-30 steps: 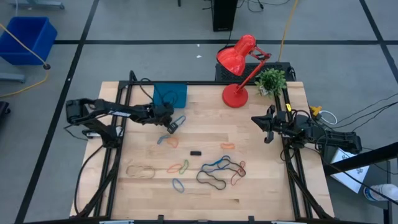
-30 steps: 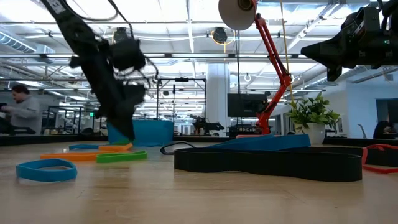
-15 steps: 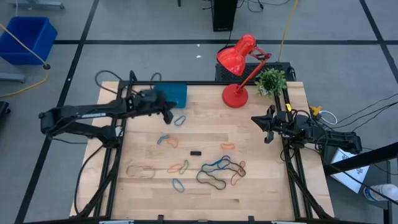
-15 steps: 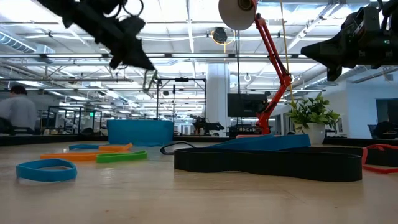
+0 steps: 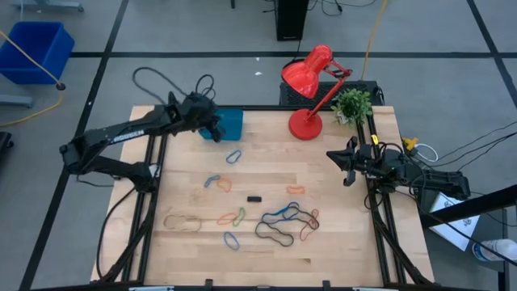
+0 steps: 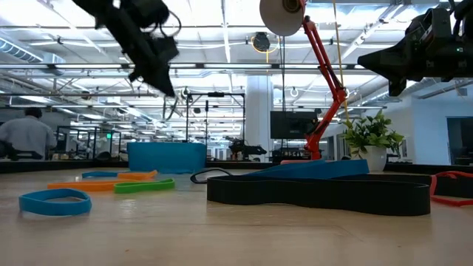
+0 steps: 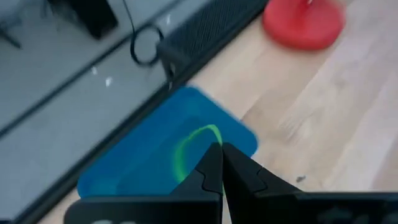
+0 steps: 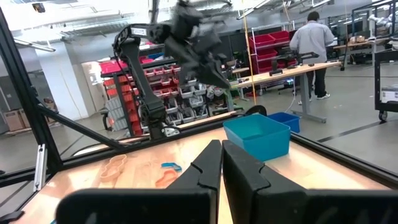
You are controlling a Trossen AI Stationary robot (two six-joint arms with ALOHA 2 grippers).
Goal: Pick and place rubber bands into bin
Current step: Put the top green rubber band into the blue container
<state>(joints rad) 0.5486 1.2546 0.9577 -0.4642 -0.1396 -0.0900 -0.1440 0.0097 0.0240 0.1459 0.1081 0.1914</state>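
My left gripper (image 5: pixel 213 132) is up over the teal bin (image 5: pixel 224 122) at the table's far edge. It is shut on a thin green rubber band (image 7: pixel 186 146), which also shows as a small loop in the low view (image 6: pixel 173 108). The bin stands flat on the wood (image 6: pixel 166 157). Several rubber bands lie flat on the table: a blue one (image 5: pixel 234 156), a mixed pair (image 5: pixel 216 182), a tan one (image 5: pixel 182 221), and a black, blue and red tangle (image 5: pixel 287 222). My right gripper (image 5: pixel 343 162) waits shut and empty at the right edge, above the table. My left gripper pinches the green band at one spot of its loop (image 7: pixel 214 131) between its two fingertips (image 7: pixel 208 167). The fingers slant down from above. The band hangs slack below them as an open loop, clear of the table and over the bin.
A red desk lamp (image 5: pixel 311 89) and a small potted plant (image 5: pixel 352 103) stand at the far right corner. A small black piece (image 5: pixel 254 198) lies mid-table. Dark frame rails run along the left and right edges. People show in the room behind.
My left gripper has risen from the table near the blue band and gone toward the far edge, to a spot over the bin. The green band hangs from its fingertips. The bands on the table lie as before.
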